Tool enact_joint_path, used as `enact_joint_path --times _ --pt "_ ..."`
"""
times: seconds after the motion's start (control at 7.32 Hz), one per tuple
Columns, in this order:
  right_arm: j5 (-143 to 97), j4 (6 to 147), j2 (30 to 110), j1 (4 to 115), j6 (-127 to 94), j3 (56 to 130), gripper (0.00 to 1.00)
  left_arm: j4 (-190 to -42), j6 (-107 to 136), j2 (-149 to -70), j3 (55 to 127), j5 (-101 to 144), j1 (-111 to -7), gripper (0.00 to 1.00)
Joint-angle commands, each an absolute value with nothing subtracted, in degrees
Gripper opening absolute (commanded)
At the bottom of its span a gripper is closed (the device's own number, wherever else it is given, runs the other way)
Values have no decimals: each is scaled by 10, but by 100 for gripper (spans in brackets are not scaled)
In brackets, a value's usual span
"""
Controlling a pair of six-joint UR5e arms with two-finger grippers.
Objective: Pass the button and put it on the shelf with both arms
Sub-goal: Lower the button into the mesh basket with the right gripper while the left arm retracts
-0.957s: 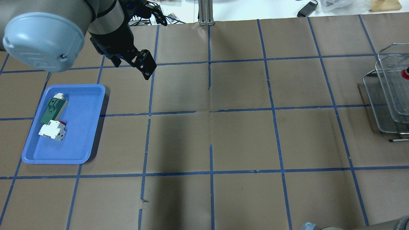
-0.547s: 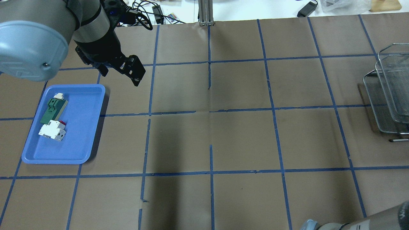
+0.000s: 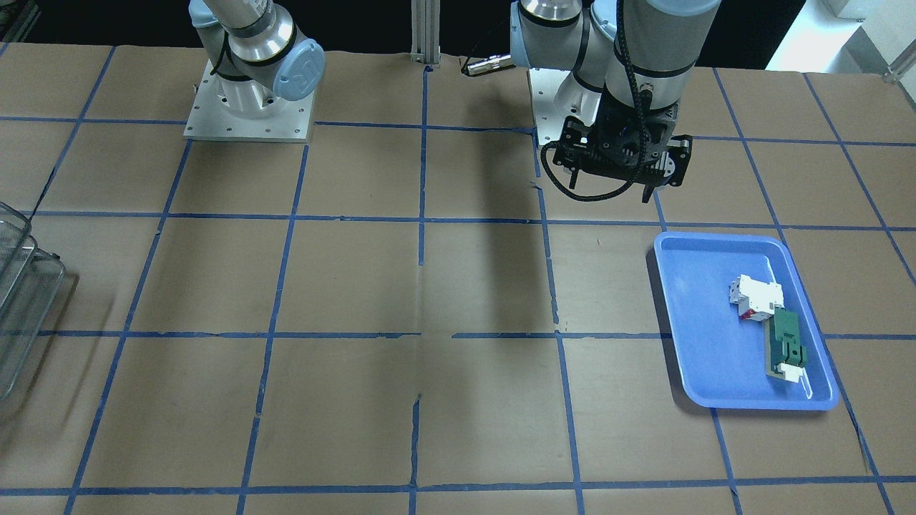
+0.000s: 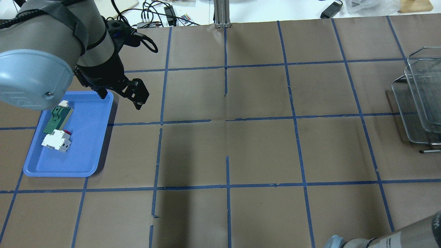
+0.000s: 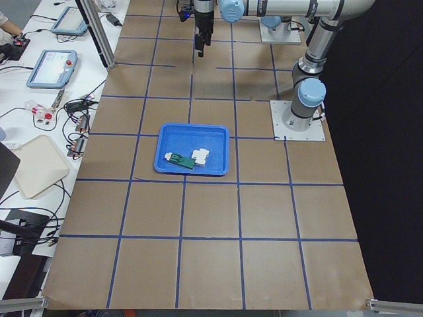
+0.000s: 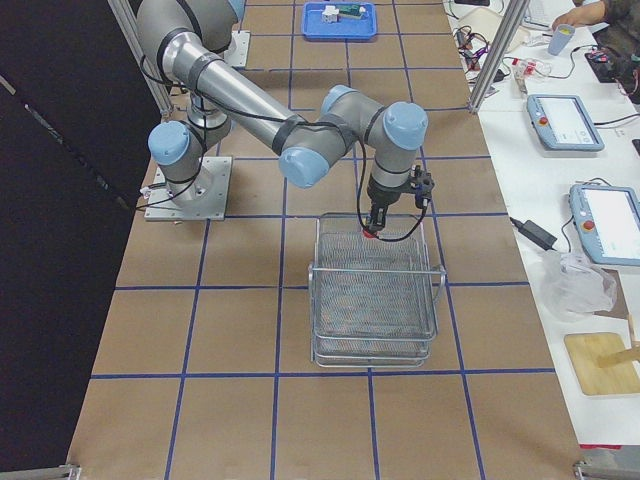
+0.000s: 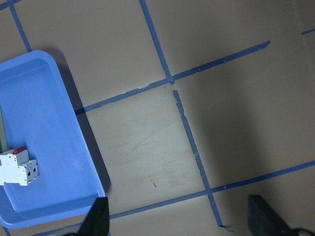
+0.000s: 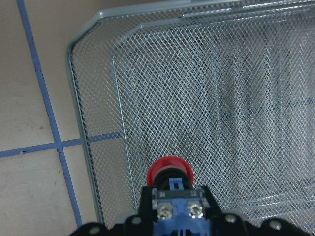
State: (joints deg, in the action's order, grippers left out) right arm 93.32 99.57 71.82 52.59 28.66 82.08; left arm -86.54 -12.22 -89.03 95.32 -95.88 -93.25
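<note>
Silver tubular arms point(image 6: 245, 100), light-blue caps point(image 4: 29, 79), black cable point(image 3: 628, 50).

Small emergency-stop push button point(image 8: 170, 170): red mushroom cap pointing down, clear-blue contact block with two screws uppermost, clamped between the fingers of the black two-finger right gripper point(image 6: 372, 224). The button hangs over the top tier of the grey thin-wire mesh shelf point(image 6: 375, 295), close to the middle of one end of that tier. Whether the cap touches the mesh cannot be judged. The black left gripper point(image 7: 179, 225), fingers spread wide, hovers well apart from the shelf.
</note>
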Motion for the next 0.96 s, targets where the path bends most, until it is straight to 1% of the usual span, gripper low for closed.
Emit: enact_joint_path --times 0.0,0.14,0.27,0.41,0.68,0.82 --pt "934 996 707 526 289 821 31 -862 -39 -898 937 -878 -891 100" --pt "934 996 707 526 289 817 51 -860 -36 -911 911 -880 -888 100" --pt "929 995 707 526 290 817 95 -866 -11 -921 887 -881 -887 100" --pt "934 994 705 526 290 818 100 -866 47 -927 876 -877 -888 100" --pt "936 984 711 525 290 817 100 -872 61 -926 882 -882 -889 100" --pt "936 958 729 526 290 812 100 -872 62 -927 884 -881 -889 100"
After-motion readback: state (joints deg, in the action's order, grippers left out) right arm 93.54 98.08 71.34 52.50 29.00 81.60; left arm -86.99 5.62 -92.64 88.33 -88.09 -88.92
